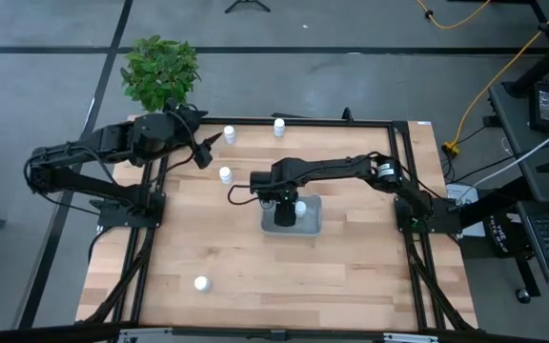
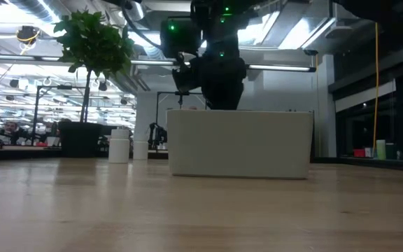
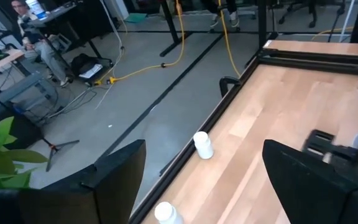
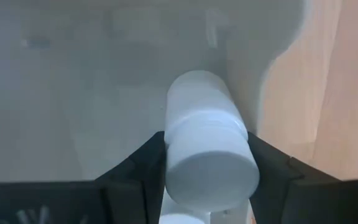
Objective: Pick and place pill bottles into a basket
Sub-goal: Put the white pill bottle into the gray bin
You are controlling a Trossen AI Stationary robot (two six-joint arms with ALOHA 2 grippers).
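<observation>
**Right gripper holds a bottle over the basket**

A white pill bottle (image 4: 207, 143) sits clamped between the two dark fingers (image 4: 143, 163) of the right gripper (image 1: 287, 201), cap end toward the wrist camera, its body pointing down into the pale grey-blue basket (image 1: 311, 225); in the high view a second bottle (image 1: 300, 208) shows white inside the basket, just beside the gripper; the right arm reaches in from the table's right edge, elbow bent, wrist turned down over the basket near the table's middle; in the low view the gripper hangs directly above the basket's near wall (image 2: 240, 143).

Four more bottles stand on the wooden table (image 1: 351, 276): one (image 1: 225, 174) near the basket's far-left side, two (image 1: 229, 134) (image 1: 278, 127) along the far edge, one (image 1: 201, 283) well apart toward the near-left.

The left gripper (image 1: 212, 143) waits at the far-left corner beside the potted plant (image 1: 160, 71), its fingers (image 3: 114, 177) spread apart and holding nothing.
</observation>
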